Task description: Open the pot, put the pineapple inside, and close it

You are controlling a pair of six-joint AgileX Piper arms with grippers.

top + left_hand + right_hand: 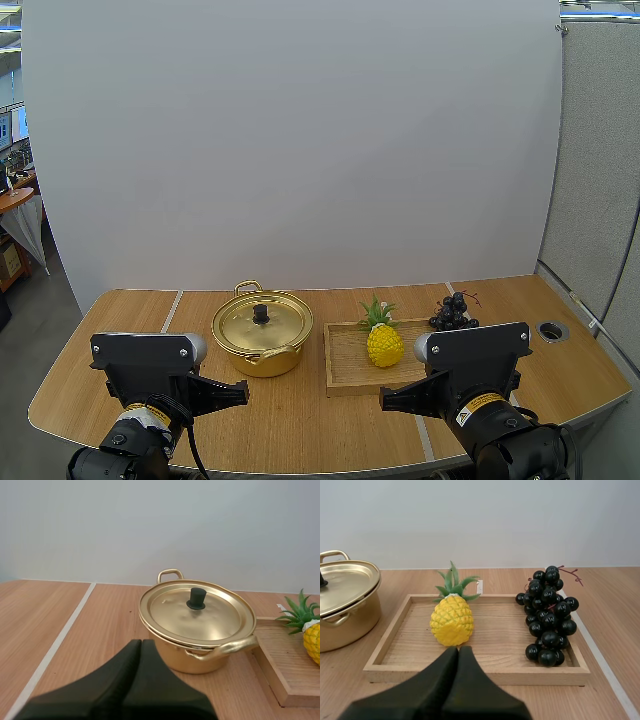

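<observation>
1. Left hand (pixel 141 642) hovers low over the counter's (pixel 300 420) near edge, fingers pressed together on nothing. It points at the gold pot (pixel 195 660), which stands just ahead with its lid (pixel 215 622) on.
2. Right hand (pixel 458 649), likewise closed and empty, points at the pineapple (pixel 451 620) on the wooden tray (pixel 390 640) just ahead, with black grapes (pixel 547 615) beside it.
</observation>
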